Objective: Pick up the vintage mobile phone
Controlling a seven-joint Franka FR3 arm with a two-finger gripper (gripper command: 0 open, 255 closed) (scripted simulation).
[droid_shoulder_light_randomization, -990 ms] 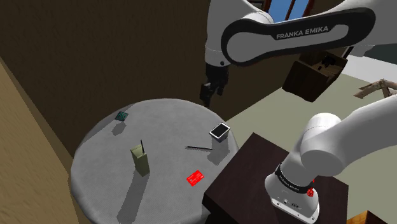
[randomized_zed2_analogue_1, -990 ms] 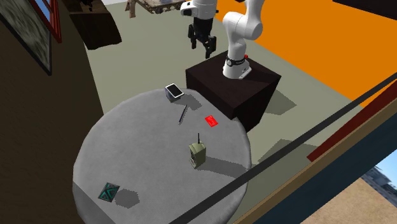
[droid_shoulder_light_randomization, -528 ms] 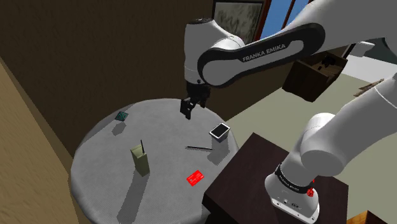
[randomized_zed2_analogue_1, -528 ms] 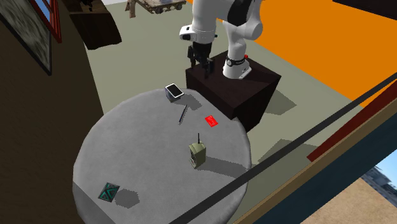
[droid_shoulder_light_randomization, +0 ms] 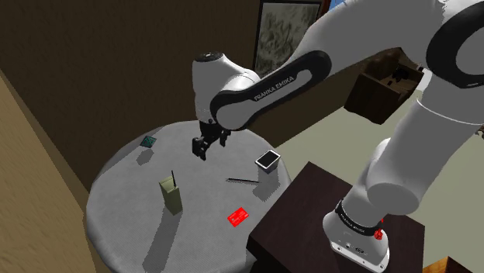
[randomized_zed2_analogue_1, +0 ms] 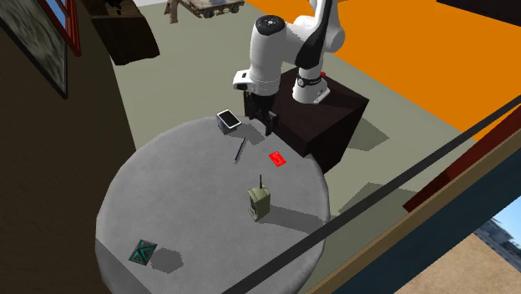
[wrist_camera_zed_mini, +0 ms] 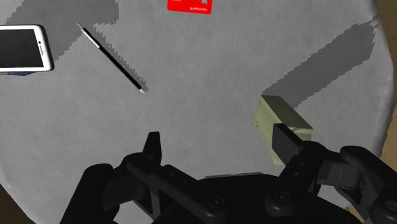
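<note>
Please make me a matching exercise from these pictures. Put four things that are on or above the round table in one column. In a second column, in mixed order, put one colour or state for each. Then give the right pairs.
Things
1. vintage mobile phone
2. pen
3. card
4. gripper

Descriptions
A. red, lying flat
B. open, holding nothing, above the table
C. olive green, standing upright
D. thin and black, lying flat

Right pairs: 1-C, 2-D, 3-A, 4-B
</note>
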